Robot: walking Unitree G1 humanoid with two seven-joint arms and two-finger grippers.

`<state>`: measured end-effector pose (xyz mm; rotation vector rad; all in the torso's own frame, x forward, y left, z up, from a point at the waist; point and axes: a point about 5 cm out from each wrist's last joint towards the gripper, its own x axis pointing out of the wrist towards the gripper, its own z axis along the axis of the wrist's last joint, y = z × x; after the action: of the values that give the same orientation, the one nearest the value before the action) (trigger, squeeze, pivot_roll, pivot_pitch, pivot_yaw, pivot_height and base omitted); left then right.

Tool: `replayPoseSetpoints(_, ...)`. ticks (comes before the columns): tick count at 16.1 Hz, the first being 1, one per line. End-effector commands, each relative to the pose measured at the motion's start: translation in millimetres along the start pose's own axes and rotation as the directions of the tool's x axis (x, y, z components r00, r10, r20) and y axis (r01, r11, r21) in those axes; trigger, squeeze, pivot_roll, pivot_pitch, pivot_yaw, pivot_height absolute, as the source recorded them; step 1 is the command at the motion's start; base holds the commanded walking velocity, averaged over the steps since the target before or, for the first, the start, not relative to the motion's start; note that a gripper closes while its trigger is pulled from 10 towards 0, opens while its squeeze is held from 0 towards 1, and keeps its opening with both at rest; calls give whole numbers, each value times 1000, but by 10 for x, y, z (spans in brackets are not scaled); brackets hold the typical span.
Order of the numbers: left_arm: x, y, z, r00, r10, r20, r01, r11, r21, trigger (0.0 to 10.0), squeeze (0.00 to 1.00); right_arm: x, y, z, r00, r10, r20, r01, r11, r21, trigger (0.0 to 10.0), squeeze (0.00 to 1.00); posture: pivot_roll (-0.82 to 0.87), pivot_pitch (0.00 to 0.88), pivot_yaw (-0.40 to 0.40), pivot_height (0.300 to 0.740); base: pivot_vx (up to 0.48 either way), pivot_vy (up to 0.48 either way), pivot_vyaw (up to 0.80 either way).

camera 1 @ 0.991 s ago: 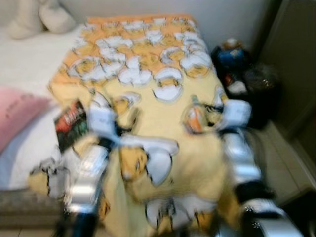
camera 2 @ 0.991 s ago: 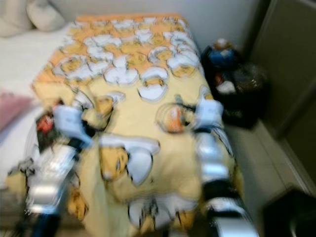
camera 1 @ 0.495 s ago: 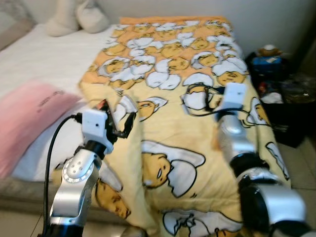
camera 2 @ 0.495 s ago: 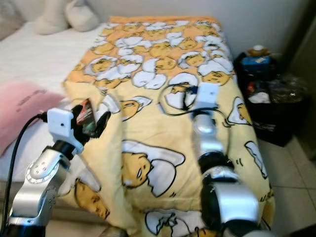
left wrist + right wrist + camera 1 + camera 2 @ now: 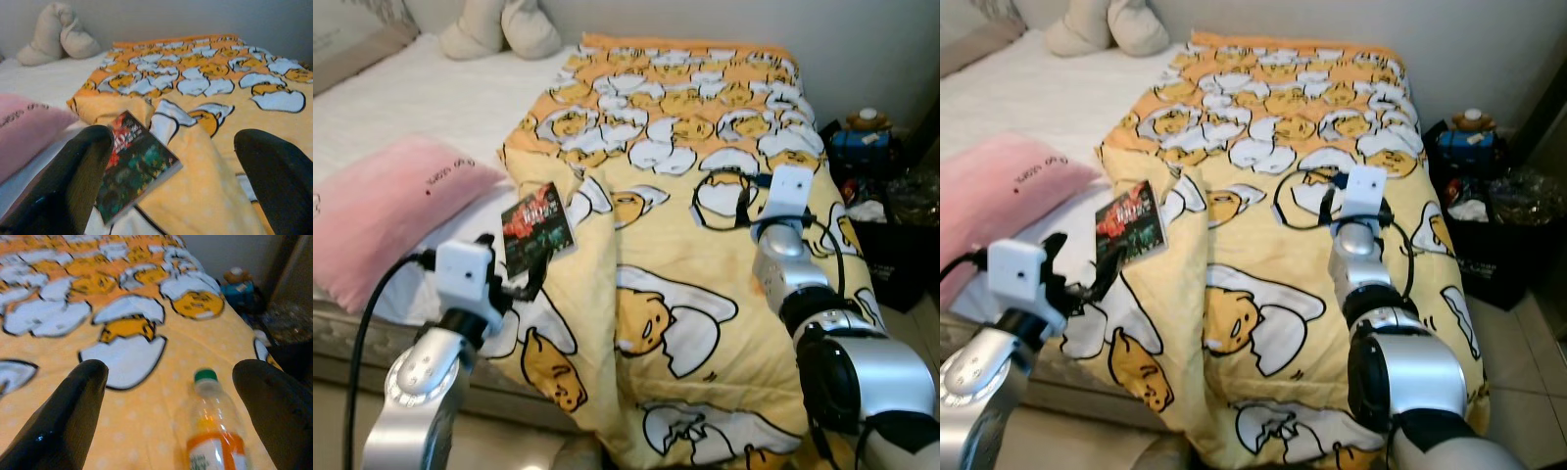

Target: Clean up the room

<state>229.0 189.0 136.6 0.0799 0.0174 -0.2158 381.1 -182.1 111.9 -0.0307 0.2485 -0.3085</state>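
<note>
- Book [image 5: 537, 229] and bottle [image 5: 214, 440] are the loose things on the bed, both lying on the yellow egg-print blanket [image 5: 685, 294]: the book left of centre in the head views, just beside the blanket's folded edge, the bottle low in the right wrist view.
- Left gripper [image 5: 171, 181], fingers spread wide, hovers near the book without touching it.
- Right gripper [image 5: 171, 421], also spread wide, frames the bottle and grips nothing.
- Nothing is picked up yet, so I judge the tidying barely begun; both items remain, and the blanket lies rumpled.
- Bottle: green cap, orange label, print too blurred to read.
- Book cover: white lettering, illegible.
- Pink pillow [image 5: 382, 211], at the left, carries small dark writing I cannot make out.
- Black bin [image 5: 1489, 245] of clutter stands at the right edge.
</note>
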Motion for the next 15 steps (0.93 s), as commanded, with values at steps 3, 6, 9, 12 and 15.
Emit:
replayPoseSetpoints(3, -143, -205, 4, 988, -147, -55, 146, 989, -14, 10000, 0, 24, -147, -46, 995, -82, -51, 80, 996, -29, 10000, 0, 325, 0, 17, 711, 0, 0, 0)
replayPoseSetpoints(6, -199, -400, 63, 954, -292, -73, 290, 956, -48, 10000, 0, 21, -267, -138, 987, -135, -91, 134, 991, -20, 10000, 0, 345, 2, 20, 711, 0, 0, 0)
replayPoseSetpoints(9, -139, -584, 195, 885, -458, -86, 459, 888, -6, 10000, 0, -6, -334, -292, 974, -149, -174, 160, 986, 54, 10000, 0, 359, 31, 34, 711, 0, 0, 0)
replayPoseSetpoints(12, -81, -579, 259, 864, -494, -96, 497, 868, 1, 10000, 0, -52, -317, -465, 957, -118, -266, 157, 979, 133, 10000, 0, 350, 44, 47, 711, 0, 0, 0)
replayPoseSetpoints(15, -100, -593, 322, 854, -512, -93, 512, 859, -28, 10000, 0, -79, -344, -562, 944, -113, -310, 167, 974, 155, 10000, 0, 357, 52, 60, 711, 0, 0, 0)
